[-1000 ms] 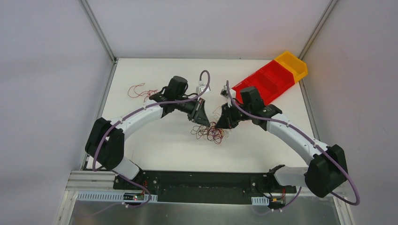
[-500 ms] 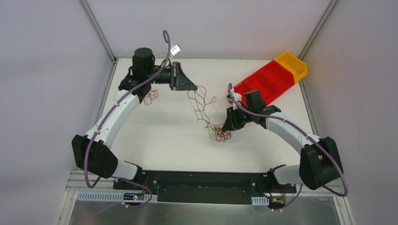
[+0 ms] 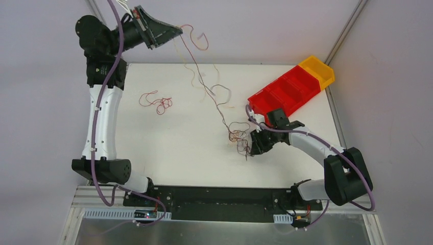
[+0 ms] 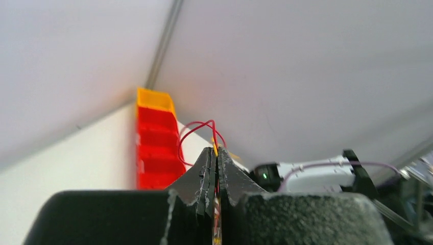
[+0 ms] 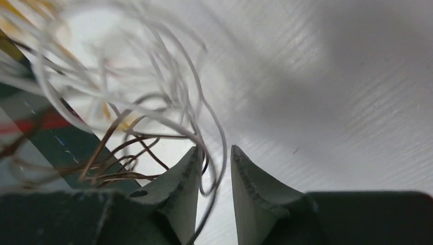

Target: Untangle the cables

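Note:
The cables are thin red, yellow-orange, black and white wires. Their tangle (image 3: 238, 137) lies right of the table's middle. Several strands (image 3: 203, 84) stretch from it up to my left gripper (image 3: 177, 30), which is raised high over the back left and shut on them. In the left wrist view a red and a yellow wire (image 4: 196, 133) stick out of the shut left gripper (image 4: 215, 151). My right gripper (image 3: 249, 149) sits low at the tangle's right side. In the right wrist view its jaws stand slightly apart (image 5: 214, 153) with loose white and dark wires (image 5: 153, 102) passing between them.
A separate loose red wire (image 3: 155, 101) lies on the table at the left. Red bins (image 3: 286, 92) and a yellow bin (image 3: 317, 69) stand at the back right; the red bins also show in the left wrist view (image 4: 153, 148). White walls enclose the table.
My left gripper has swung up and to the back left, pulling strands out of the tangle. The right gripper has moved down and nearer with the tangle.

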`<action>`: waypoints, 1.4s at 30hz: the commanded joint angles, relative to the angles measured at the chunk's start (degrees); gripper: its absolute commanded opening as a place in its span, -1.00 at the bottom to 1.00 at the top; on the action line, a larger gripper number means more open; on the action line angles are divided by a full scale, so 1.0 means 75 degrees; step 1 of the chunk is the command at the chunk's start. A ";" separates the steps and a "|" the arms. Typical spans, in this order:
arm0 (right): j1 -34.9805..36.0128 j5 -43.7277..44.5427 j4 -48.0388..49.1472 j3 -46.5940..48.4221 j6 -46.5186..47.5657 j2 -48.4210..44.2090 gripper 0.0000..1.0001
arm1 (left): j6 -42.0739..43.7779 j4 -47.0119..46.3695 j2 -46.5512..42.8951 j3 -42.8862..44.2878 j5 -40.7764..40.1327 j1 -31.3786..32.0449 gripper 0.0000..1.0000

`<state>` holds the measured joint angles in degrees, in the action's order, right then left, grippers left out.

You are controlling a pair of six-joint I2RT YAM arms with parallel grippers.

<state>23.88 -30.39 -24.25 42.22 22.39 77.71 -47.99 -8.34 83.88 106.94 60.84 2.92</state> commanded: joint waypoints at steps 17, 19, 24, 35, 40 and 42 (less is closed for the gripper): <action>-0.0058 0.0626 -0.1320 -0.0633 0.2094 -0.0480 -1.00 | -0.0015 -0.0534 0.1478 0.3007 -0.1571 -0.0351 -1.00; -0.0072 0.1013 -0.1542 -0.0769 0.2424 -0.0606 -1.00 | 0.0100 -0.0489 0.1535 0.3192 -0.1732 -0.0573 -1.00; -0.0320 0.1894 -0.2006 -0.1162 0.3485 -0.0724 -1.00 | 0.0390 -0.0210 0.1836 0.4265 -0.2006 -0.0898 -1.00; -0.1898 0.2017 -0.3161 -0.0967 0.4794 -0.1379 -1.00 | -0.1063 -0.1152 0.1491 0.3869 -0.1444 -0.1411 -1.00; -0.1841 0.0660 -0.3365 0.0096 0.3846 -0.1455 -0.79 | -0.1465 -0.1706 0.1249 0.3743 -0.1181 -0.1263 -1.00; -0.1716 0.0390 -0.3297 0.0510 0.3463 -0.1287 -0.61 | -0.1437 -0.1618 0.1303 0.4098 -0.1314 -0.1254 -1.00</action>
<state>10.02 -19.94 -47.37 38.61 52.58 68.18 -55.29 -14.41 96.09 133.88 49.71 -7.07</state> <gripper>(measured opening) 0.133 0.011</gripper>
